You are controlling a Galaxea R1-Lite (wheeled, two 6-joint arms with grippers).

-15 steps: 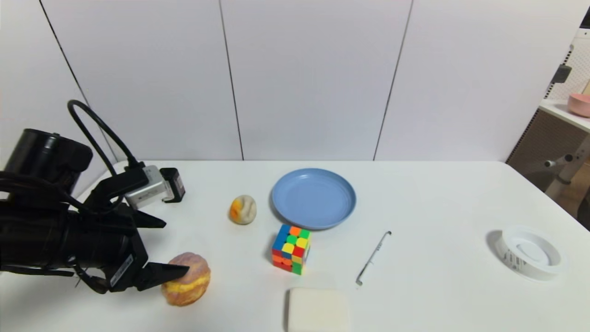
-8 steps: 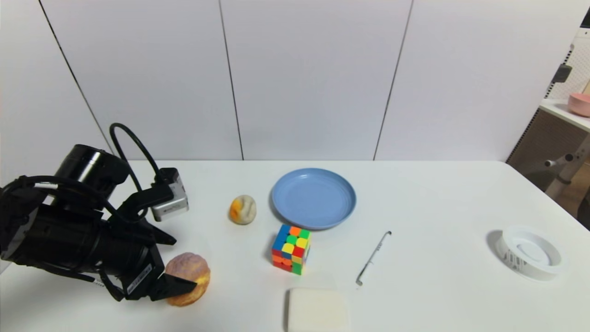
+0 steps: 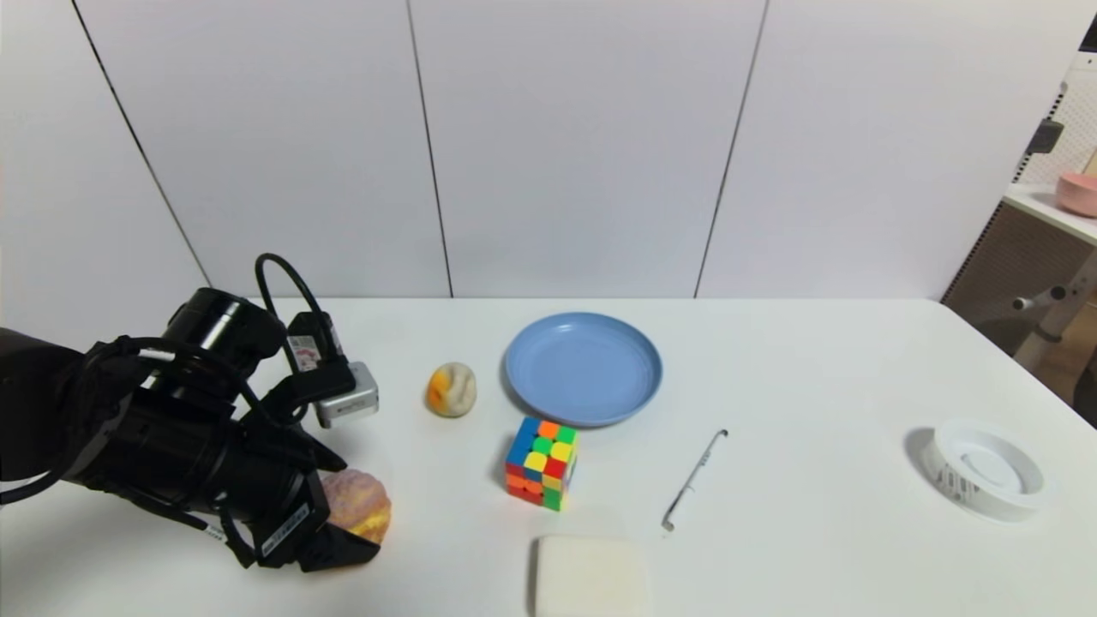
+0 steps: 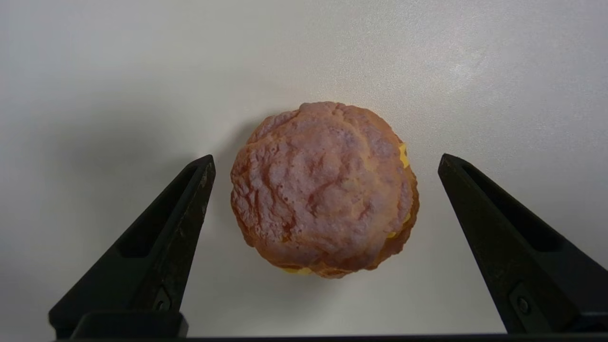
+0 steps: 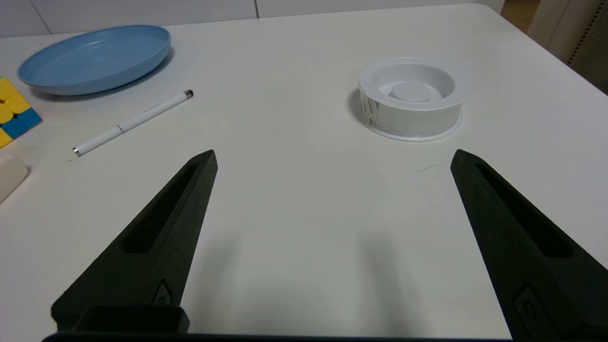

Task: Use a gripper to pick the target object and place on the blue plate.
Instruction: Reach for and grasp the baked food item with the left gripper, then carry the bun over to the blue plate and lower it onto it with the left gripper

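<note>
Sitting near-left on the table: bun, looking soft, light, crushable. Straddling it with left gripper wide open, holding nothing; best pinching gently across the sides.

bun: rough, crackled crust, matt brown-pink, with a smoother yellow band at the edge
left pincer: fingers of black matt plastic, faintly grainy
right pincer: the same black matt plastic
plate: smooth light-blue plastic, soft sheen
table: smooth white top, matt to faintly shiny
cube: glossy coloured plastic tiles
pen: smooth white barrel, small metal-looking tips
dish: smooth white plastic, slightly glossy
block: cream, matt, soft-edged
box: black, with a pale printed label
</note>
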